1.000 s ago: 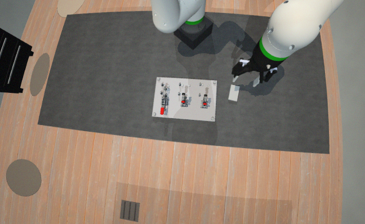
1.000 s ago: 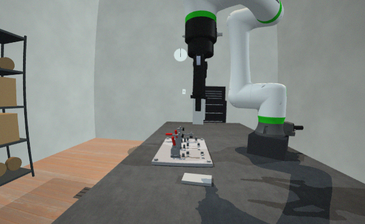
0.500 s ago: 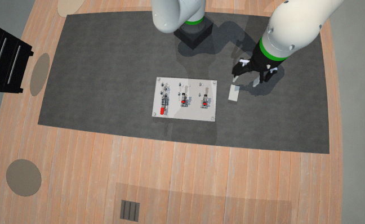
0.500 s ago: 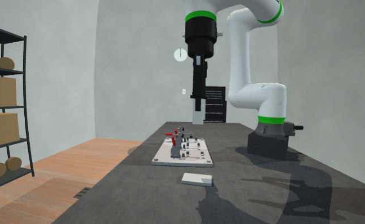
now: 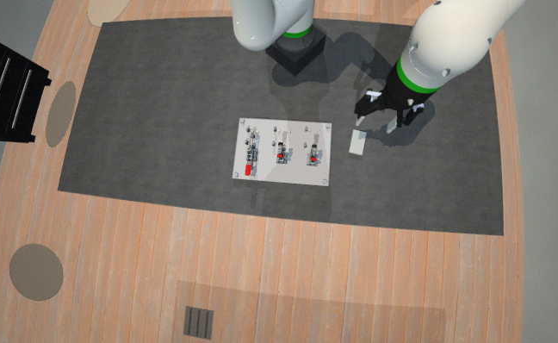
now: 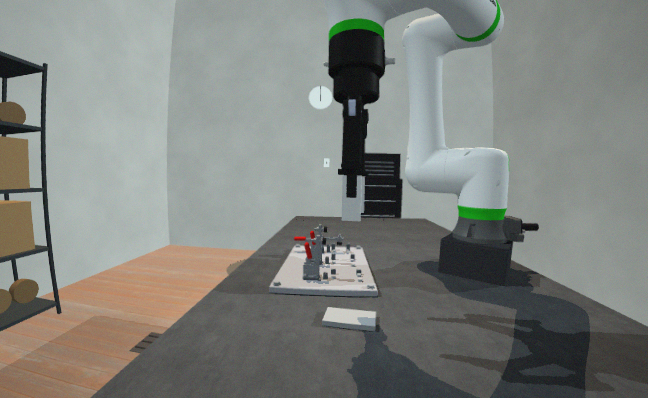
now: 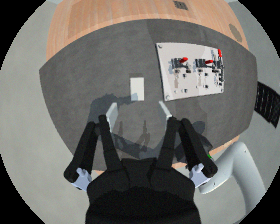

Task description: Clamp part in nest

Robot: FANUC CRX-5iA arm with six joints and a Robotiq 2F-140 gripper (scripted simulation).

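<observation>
The part (image 5: pixel 357 141) is a flat pale-grey block lying on the dark mat just right of the fixture plate (image 5: pixel 282 151); it also shows in the exterior view (image 6: pixel 349 318) and in the wrist view (image 7: pixel 138 87). The plate carries three nests with red-handled clamps: the left clamp (image 5: pixel 249 157) lies long and flat, the middle clamp (image 5: pixel 281 152) and the right clamp (image 5: pixel 313 156) look shorter. My gripper (image 5: pixel 375 123) (image 7: pixel 137 107) hangs high above the mat, above and behind the part, fingers pointing down. It is open and empty.
The arm's base (image 5: pixel 295 49) stands on the mat behind the plate. A black shelf rack (image 6: pixel 6 190) with boxes stands off the table to the left. The mat's right side holds only the part and shadows.
</observation>
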